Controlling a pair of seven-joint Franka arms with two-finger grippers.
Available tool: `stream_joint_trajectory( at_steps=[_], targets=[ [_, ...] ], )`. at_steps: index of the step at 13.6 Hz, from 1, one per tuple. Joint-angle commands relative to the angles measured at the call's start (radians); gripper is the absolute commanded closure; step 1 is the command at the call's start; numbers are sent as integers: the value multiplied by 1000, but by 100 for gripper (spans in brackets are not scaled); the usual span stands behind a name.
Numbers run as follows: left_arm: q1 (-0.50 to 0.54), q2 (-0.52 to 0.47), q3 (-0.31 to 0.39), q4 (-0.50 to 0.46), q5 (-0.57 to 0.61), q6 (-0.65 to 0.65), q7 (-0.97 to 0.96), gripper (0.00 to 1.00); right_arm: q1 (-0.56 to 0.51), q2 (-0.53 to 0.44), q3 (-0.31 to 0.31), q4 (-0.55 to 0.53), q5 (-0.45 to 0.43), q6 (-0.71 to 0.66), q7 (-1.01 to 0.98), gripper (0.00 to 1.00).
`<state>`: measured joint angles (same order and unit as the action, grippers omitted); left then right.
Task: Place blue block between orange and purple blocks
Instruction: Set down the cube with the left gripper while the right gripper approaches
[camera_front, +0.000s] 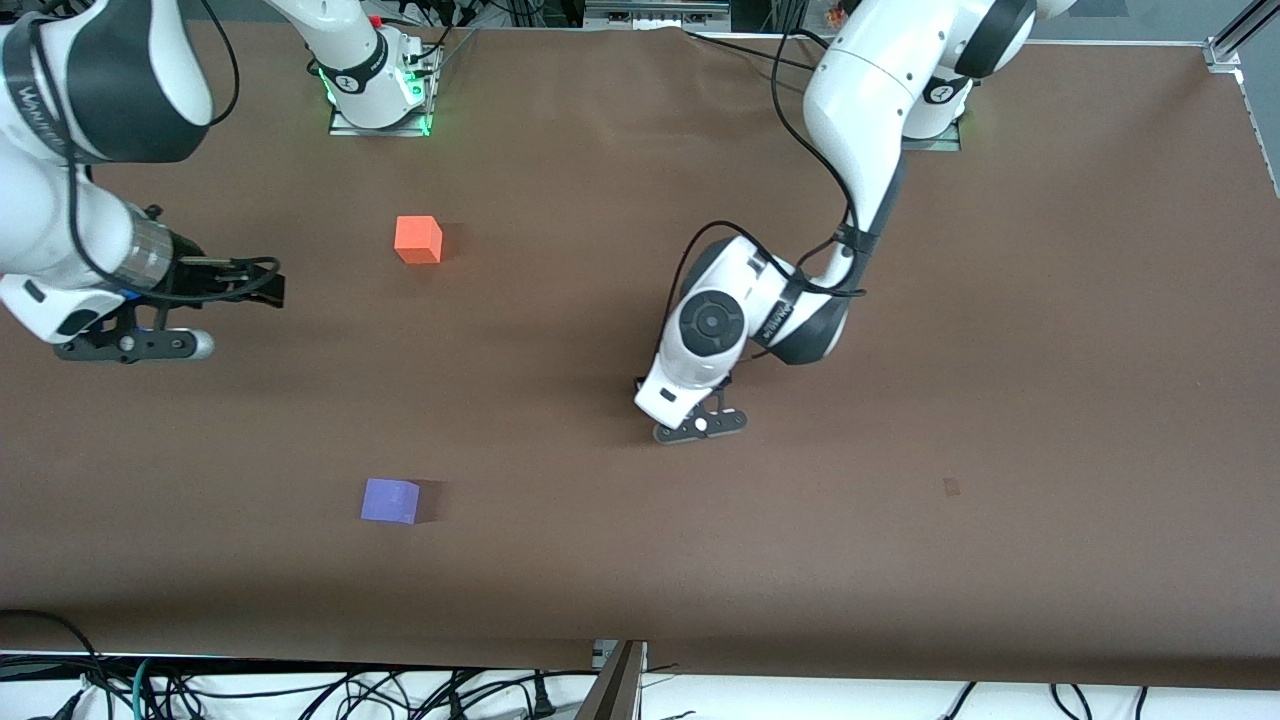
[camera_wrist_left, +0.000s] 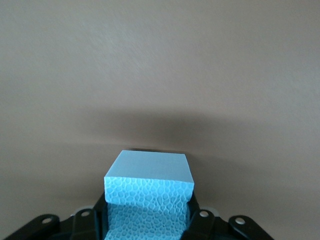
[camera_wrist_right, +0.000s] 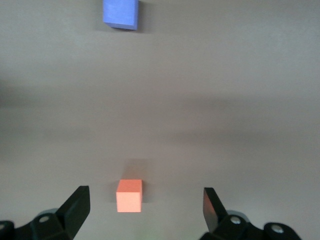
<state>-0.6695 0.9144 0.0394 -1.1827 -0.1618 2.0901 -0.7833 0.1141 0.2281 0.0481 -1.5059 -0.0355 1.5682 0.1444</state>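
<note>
The light blue block (camera_wrist_left: 148, 172) sits between the fingers of my left gripper (camera_wrist_left: 148, 212), which is shut on it. In the front view the left hand (camera_front: 692, 405) is low over the middle of the table and hides the block. The orange block (camera_front: 418, 240) lies toward the right arm's end, farther from the front camera. The purple block (camera_front: 390, 500) lies nearer to that camera, in line with it. My right gripper (camera_front: 272, 282) is open and empty, up in the air beside the orange block. The right wrist view shows the orange block (camera_wrist_right: 129, 196) and the purple block (camera_wrist_right: 120, 14).
The brown table (camera_front: 1000, 400) carries only the three blocks. A bare stretch of table lies between the orange and purple blocks. Cables hang along the table's front edge (camera_front: 400, 690). The arm bases (camera_front: 380, 90) stand at the back.
</note>
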Motion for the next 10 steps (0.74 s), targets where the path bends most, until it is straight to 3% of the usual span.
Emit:
stream_joint_trajectory(
  at_steps=[1,8,9,10],
  targets=[
    [-12,4,1,11,-24,19,-37,100,39,13,-2,16,14,16,78,0],
    [-67,57,0,17,-24,146,-117,96,85,60,-2,18,17,93,112,0],
    [-64,54,0,18,-24,146,-114,83,85,68,-2,18,19,107,112,0],
    [-58,46,0,17,-24,140,-113,61,85,82,-2,18,32,124,112,0]
  ],
)
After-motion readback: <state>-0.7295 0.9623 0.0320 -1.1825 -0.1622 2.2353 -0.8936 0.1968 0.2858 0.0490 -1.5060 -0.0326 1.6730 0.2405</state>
